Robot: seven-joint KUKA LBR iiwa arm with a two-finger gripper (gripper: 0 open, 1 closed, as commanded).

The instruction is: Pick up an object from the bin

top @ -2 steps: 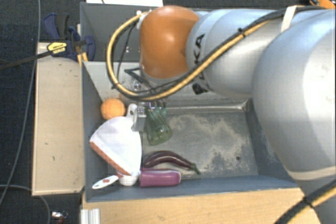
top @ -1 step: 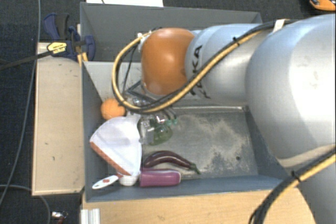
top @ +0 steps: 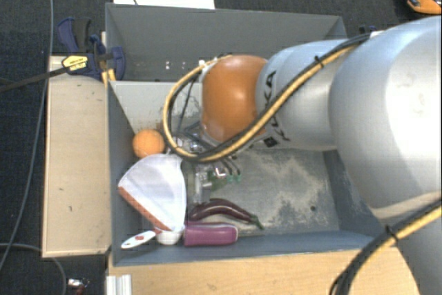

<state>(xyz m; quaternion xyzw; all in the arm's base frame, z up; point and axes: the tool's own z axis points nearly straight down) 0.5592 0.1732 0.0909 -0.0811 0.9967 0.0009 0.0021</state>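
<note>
My gripper [top: 208,179] hangs below the arm's orange cover, over the left half of the bin. Just left of it lies a white, wedge-shaped thing with an orange underside [top: 155,193]. In front of the gripper lies a dark purple, eggplant-shaped thing [top: 222,209] with a green stem end. A magenta cylinder [top: 210,235] rests against the bin's front wall, just in front of the purple thing. The view does not show anything held in the gripper.
An orange ball [top: 148,144] sits against the left wall, behind the white wedge. A small white piece with a red spot [top: 138,240] lies in the front left corner. The arm covers the bin's right and back parts.
</note>
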